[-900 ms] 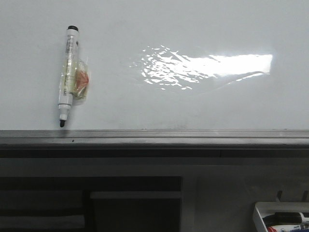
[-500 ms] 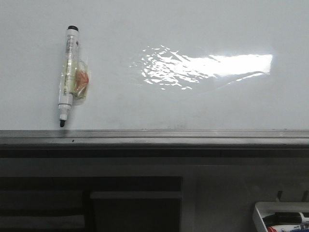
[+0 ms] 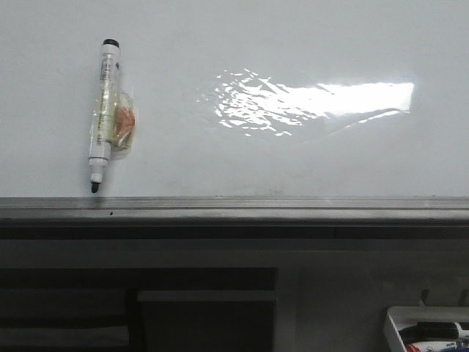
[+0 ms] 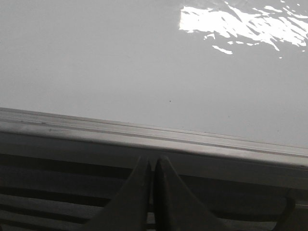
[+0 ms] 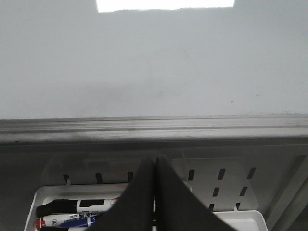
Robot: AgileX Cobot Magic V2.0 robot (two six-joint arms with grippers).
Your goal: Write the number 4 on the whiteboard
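The whiteboard [image 3: 293, 154] fills the upper front view, glossy white with a bright glare patch [image 3: 315, 99] and a grey bottom rail [image 3: 234, 207]. No number 4 shows on it. A white marker with black tip [image 3: 102, 110] hangs on the board at the left, tip down, stuck with clear tape. My left gripper [image 4: 153, 163] is shut and empty below the rail [image 4: 154, 139]. My right gripper [image 5: 154, 163] is shut and empty, below the rail [image 5: 154, 126] and above the marker tray [image 5: 43, 197]. Neither gripper shows in the front view.
A small white tray [image 3: 429, 330] at the lower right holds a black marker [image 5: 77, 206] and a blue-labelled marker [image 5: 72, 221]. A perforated white plate [image 5: 231, 180] backs the tray. Dark shelving [image 3: 139, 308] lies under the rail.
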